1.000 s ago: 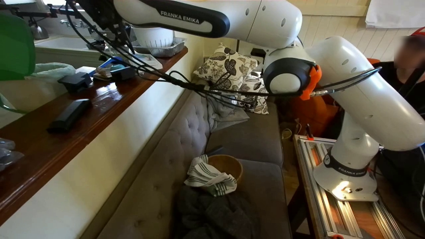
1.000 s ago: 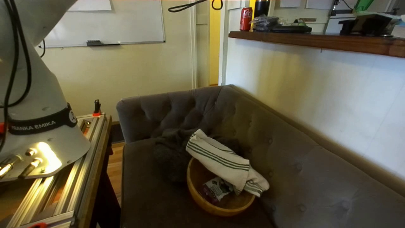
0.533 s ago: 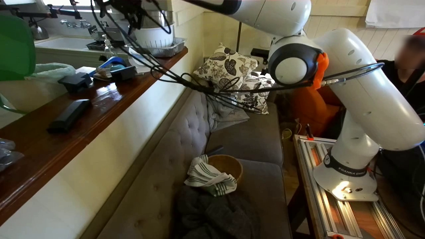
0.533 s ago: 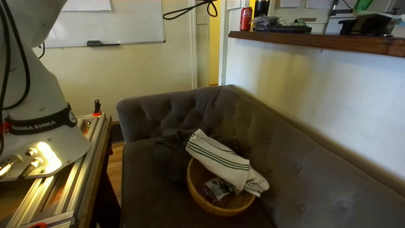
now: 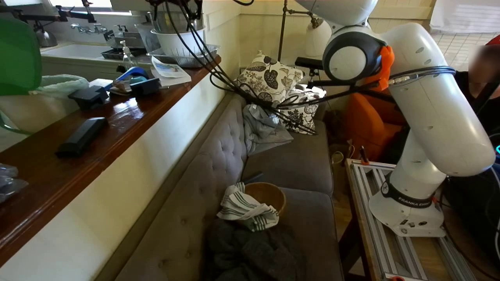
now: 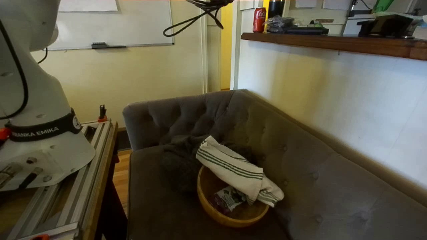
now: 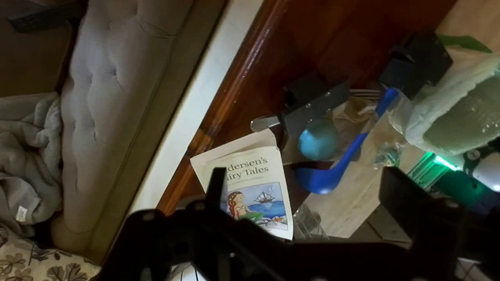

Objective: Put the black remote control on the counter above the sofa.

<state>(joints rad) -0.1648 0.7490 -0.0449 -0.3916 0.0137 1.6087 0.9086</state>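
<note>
You now have the arm [image 5: 433,101] and its gripper [image 7: 304,173] higher in an exterior view, uncovering more of a lampshade [image 5: 318,37] and a fairy-tale book [image 5: 168,69]. In both exterior views, the robot's base [image 5: 404,216] loses its bright glare.

A window [image 5: 68,3] at the top of an exterior view burns out to white. Glare whitens a patch of the glossy counter [image 5: 117,134], and the wall [image 6: 367,100] below it is bright in both exterior views, with soft yellowish shade over part of it. The sofa [image 6: 166,206] is dimmer, the dark throw [image 5: 254,249] on it merging into shadow. A face [image 5: 479,66] is blurred. In the wrist view the gripper [image 7: 300,179] is a black, out-of-focus silhouette; a green light [image 7: 445,162] flares at the right.
</note>
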